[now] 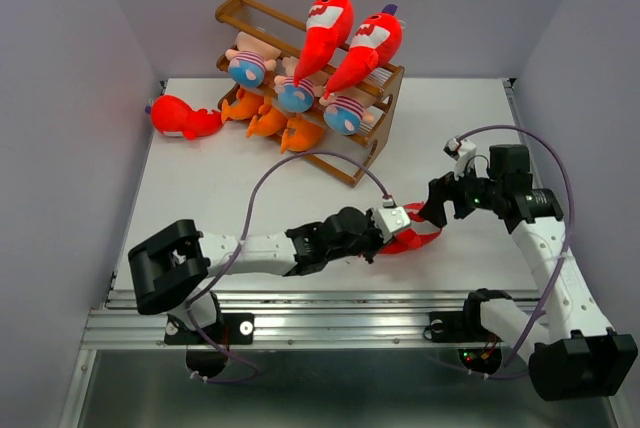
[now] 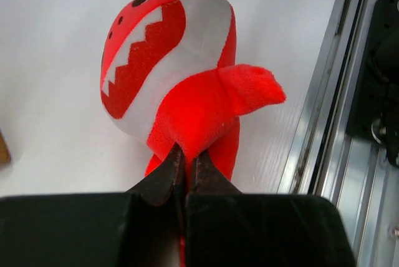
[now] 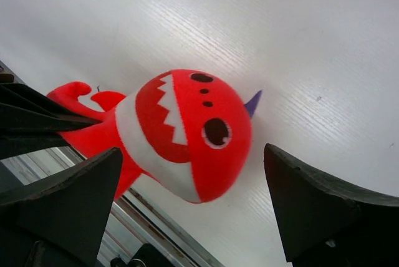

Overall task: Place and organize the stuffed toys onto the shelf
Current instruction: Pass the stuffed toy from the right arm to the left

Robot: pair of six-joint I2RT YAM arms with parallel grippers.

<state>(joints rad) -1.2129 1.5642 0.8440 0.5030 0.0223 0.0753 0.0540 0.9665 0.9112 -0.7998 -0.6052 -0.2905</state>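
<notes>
**Red shark (image 1: pixel 410 241) held by a thin pinch at the bench's near edge**

The red shark is held up over the front of the bench (image 1: pixel 450 128), beside the front rail (image 1: pixel 300 300) and between the two arms, well apart from the shelf (image 1: pixel 262 14). The left tool (image 2: pixel 185 167) is clamped together on a small fold of plush under a fin. The right tool (image 3: pixel 192 155) stands wide apart on either side of the head, gripping nothing.

As I judge it, the danger is that pinch. So little fabric is caught that the big head may swing or slip free on the way (and the rail is near enough to snag it). The shelf looks crowded too, with two upright sharks (image 1: pixel 345 38), dolls (image 1: pixel 248 66) and orange fish (image 1: pixel 268 120), so a clumsy placement may knock a neighbour off. Another red toy (image 1: pixel 180 116) lies on the bench left of the shelf.
</notes>
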